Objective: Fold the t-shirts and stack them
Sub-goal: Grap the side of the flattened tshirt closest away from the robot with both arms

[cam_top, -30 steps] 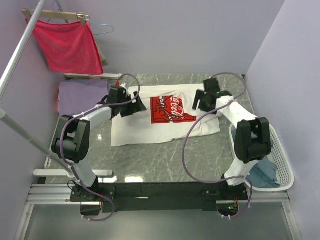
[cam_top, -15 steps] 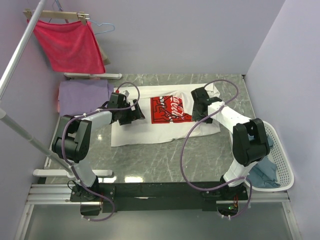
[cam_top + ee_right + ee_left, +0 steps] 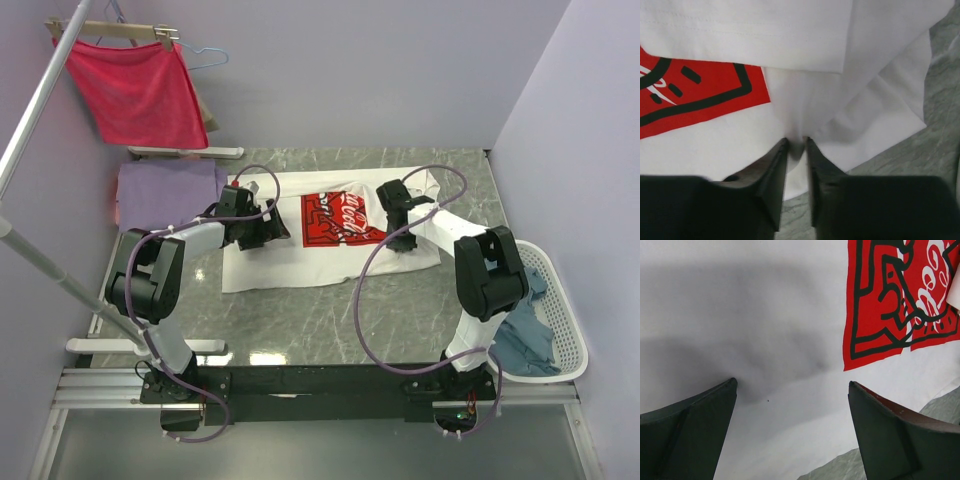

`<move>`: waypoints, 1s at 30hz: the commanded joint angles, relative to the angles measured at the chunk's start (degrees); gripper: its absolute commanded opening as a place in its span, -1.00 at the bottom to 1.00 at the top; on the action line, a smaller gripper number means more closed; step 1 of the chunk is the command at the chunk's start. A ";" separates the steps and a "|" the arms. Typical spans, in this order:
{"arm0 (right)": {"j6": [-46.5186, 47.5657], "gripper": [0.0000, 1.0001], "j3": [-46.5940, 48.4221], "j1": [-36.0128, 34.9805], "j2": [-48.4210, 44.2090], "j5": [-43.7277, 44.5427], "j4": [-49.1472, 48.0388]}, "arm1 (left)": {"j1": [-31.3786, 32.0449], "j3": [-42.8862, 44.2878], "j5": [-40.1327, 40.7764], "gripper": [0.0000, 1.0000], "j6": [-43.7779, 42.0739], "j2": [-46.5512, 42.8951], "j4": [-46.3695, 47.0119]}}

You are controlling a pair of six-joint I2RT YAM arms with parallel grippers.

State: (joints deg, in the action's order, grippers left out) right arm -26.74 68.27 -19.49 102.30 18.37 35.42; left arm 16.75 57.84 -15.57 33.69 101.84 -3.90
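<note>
The white t-shirt (image 3: 300, 258) with a red square print (image 3: 340, 220) lies spread on the marble table, its right sleeve folded inward. My left gripper (image 3: 262, 226) hovers open over the shirt's left part, and in the left wrist view its fingertips (image 3: 792, 382) stand wide apart above plain white cloth (image 3: 765, 315). Down on the shirt's right side, my right gripper (image 3: 402, 240) has its jaws nearly together with a ridge of white fabric (image 3: 805, 115) pinched between the tips (image 3: 797, 141). A lavender t-shirt (image 3: 165, 192) lies at the left. A grey-blue t-shirt (image 3: 525, 338) sits in the basket.
A white slotted laundry basket (image 3: 568, 322) stands at the table's right edge. A red cloth (image 3: 135, 92) hangs on a hanger at the back left, and a slanted metal rail (image 3: 40, 100) runs along the left side. Bare marble (image 3: 320, 320) lies in front of the shirt.
My right gripper swung toward me and down onto the shirt beside the print, and its jaws narrowed onto a pinch of fabric. The left gripper shifted slightly and stays open.
</note>
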 commanded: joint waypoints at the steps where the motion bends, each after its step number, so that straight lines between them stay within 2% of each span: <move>1: -0.68 -0.78 0.73 -0.20 0.62 1.05 -2.46 | 0.39 0.34 -0.16 0.99 -0.91 1.60 -0.14; 4: -0.68 -1.00 -0.41 -0.38 -1.74 1.84 -2.29 | 0.39 0.34 -0.07 0.99 -1.09 1.78 -0.23; 8: -2.34 -1.00 -3.22 -1.43 -9.28 3.86 1.48 | 0.39 0.43 -0.33 0.99 -1.17 1.96 -0.14; 13: -6.91 -1.00 -10.96 -6.35 -18.17 4.39 5.09 | 0.39 0.69 -1.12 0.99 -1.00 3.27 0.30; 19: -12.63 -0.99 -16.15 -10.48 -22.93 4.83 7.47 | 0.39 1.04 -2.44 0.99 -0.91 4.77 0.74; 24: -14.48 -1.00 -14.49 -10.49 -24.08 8.60 7.38 | 0.47 2.88 -2.62 0.99 -1.70 5.55 -0.05; 28: -12.02 -1.00 -8.96 -8.91 -17.95 11.86 6.16 | 0.39 7.01 -3.24 0.99 -2.49 8.10 -1.89; 30: -8.69 -1.00 -4.32 -6.71 -15.39 10.38 3.96 | 0.39 9.38 -2.89 0.99 -2.67 9.16 -2.60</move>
State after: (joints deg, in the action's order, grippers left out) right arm -38.63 55.86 -29.12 82.65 25.04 42.24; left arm 16.93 63.90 -19.05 33.36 107.57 -2.48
